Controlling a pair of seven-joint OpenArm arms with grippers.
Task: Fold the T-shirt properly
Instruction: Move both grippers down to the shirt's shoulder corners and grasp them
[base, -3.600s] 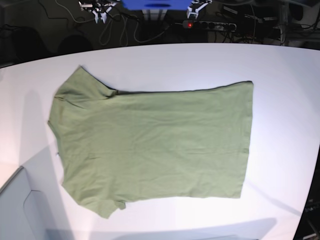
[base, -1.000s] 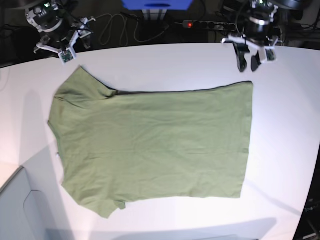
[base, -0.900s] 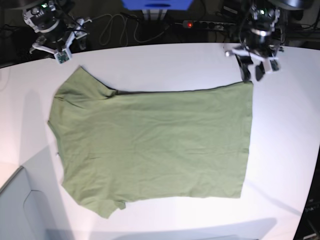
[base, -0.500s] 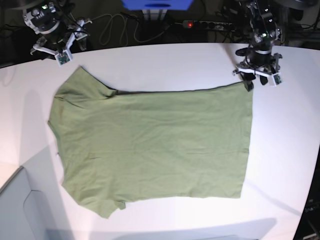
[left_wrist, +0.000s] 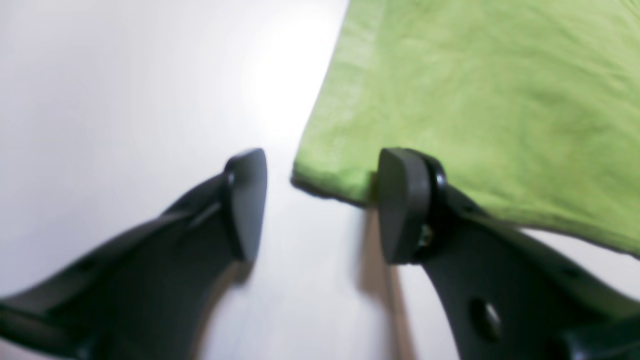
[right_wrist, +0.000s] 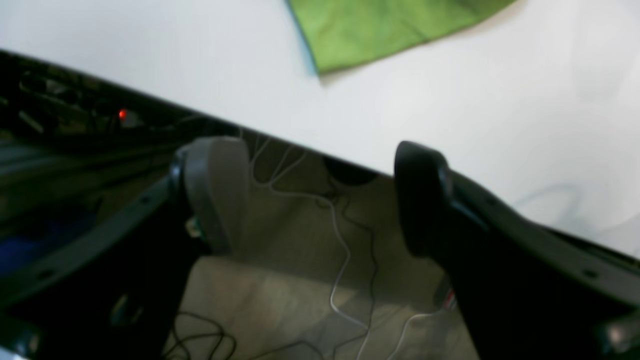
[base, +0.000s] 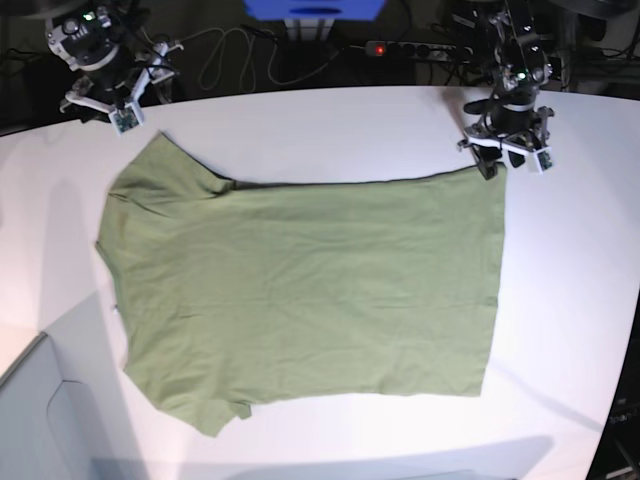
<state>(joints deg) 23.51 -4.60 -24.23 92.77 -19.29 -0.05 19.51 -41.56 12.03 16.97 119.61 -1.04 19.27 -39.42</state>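
Broad smooth white table (base: 560, 300), bare all round. Flat on it, matte, faintly creased olive-green cotton T-shirt (base: 310, 290). At its far hem corner, black-fingered left gripper (left_wrist: 320, 205), parted, straddling the edge, gripping nothing. Beyond the table rim, right gripper (right_wrist: 320, 200), wide apart, empty.

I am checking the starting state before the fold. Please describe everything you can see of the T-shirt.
The T-shirt is plain olive-green, soft-looking cloth with no print. It lies spread nearly flat on the white table, lightly wrinkled, with its short sleeves toward the base view's left and its straight hem toward the right. The far hem corner sits between the open fingers of the left gripper; one finger seems to meet the cloth edge, but nothing is pinched. The right gripper is apart from the far sleeve, open, at the table's edge.
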